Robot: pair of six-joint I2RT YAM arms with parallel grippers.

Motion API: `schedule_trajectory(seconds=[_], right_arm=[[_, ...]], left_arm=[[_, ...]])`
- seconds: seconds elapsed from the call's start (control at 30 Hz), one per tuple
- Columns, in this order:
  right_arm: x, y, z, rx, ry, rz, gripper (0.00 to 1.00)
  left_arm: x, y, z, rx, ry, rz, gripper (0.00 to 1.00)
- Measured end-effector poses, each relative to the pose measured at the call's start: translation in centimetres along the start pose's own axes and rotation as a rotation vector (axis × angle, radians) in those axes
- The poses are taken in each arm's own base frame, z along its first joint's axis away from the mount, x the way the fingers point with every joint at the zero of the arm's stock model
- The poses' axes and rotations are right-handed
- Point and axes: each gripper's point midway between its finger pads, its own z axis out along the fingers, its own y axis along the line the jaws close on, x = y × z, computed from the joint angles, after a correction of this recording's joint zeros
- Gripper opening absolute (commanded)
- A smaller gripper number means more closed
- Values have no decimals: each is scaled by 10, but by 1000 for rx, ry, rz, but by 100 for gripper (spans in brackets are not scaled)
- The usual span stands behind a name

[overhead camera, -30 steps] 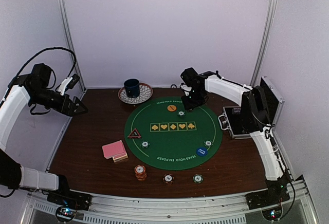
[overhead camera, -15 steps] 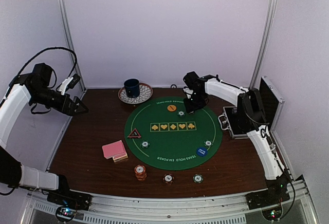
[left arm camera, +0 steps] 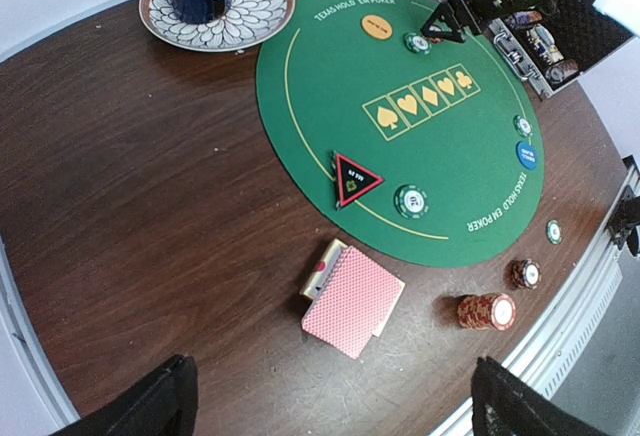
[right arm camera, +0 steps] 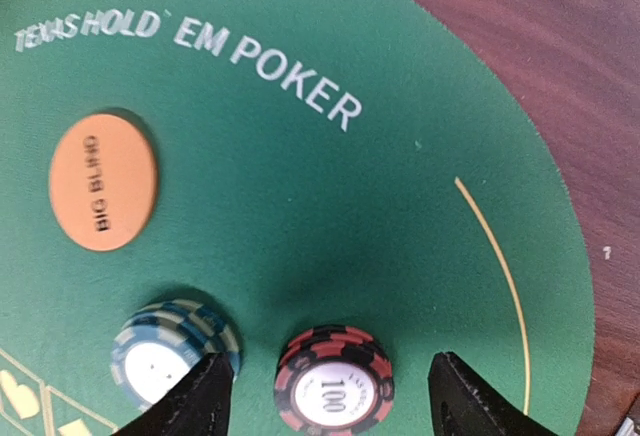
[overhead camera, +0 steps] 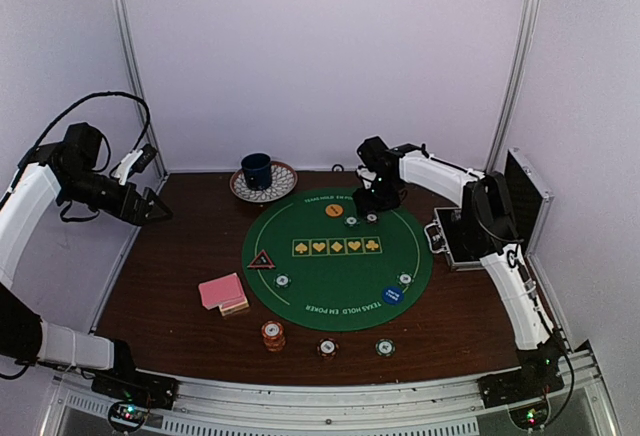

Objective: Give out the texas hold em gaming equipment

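My right gripper point(right arm camera: 330, 411) is open, low over the far edge of the green poker mat point(overhead camera: 337, 266). A small stack of red-and-black "100" chips point(right arm camera: 333, 381) lies on the mat between its fingers, touching neither. The stack also shows in the top view point(overhead camera: 371, 218). A green-blue chip stack point(right arm camera: 170, 351) lies just left of it, and the orange "BIG BLIND" button point(right arm camera: 103, 194) beyond. My left gripper point(left arm camera: 330, 411) is open and empty, high over the table's left side. Below it lie the pink-backed cards point(left arm camera: 352, 301). The red-rimmed triangle point(left arm camera: 355, 178) sits on the mat's edge.
A blue button point(overhead camera: 393, 295) and single chips point(overhead camera: 282, 280) point(overhead camera: 405, 279) lie on the mat. An orange chip stack point(overhead camera: 273, 334) and two chips point(overhead camera: 327, 347) point(overhead camera: 385, 347) lie near the front edge. The blue mug point(overhead camera: 257, 170) stands at the back. An open case point(overhead camera: 470, 236) stands at the right.
The right gripper has come down beside the green-blue chip and opened. The red-and-black chips now lie on the mat. The left arm has barely moved.
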Motion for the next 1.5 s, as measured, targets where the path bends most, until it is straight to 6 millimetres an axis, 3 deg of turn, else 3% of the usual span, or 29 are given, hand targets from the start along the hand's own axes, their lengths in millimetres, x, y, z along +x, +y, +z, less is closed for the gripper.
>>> schedule_trajectory(seconds=[0.13, 0.3, 0.47, 0.6, 0.73, 0.83, 0.93, 1.1, 1.5], right_arm=[[-7, 6, -29, -16, -39, -6, 72], [-8, 22, -102, -38, -123, -37, 73], [13, 70, -172, -84, -210, -129, 78], [58, 124, -197, -136, -201, -258, 83], [116, 173, -193, -180, -123, -388, 88], [159, 198, -186, -209, -52, -472, 91], [189, 217, -188, -240, -6, -538, 93], [216, 240, -186, -278, 33, -601, 94], [251, 233, -148, -266, 152, -622, 96]], left_arm=[[0, 0, 0, 0, 0, 0, 97], [0, 0, 0, 2, -2, 0, 98], [-1, -3, 0, 15, -8, 1, 98], [-1, -3, 0, 16, -8, 1, 97], [-1, -3, 0, 15, -7, 1, 98], [-1, -3, 0, 15, -7, 1, 98], [-1, -3, 0, 14, -7, 1, 98], [-1, -3, 0, 13, -6, 1, 98], [-3, -3, -3, 11, -9, 3, 98]])
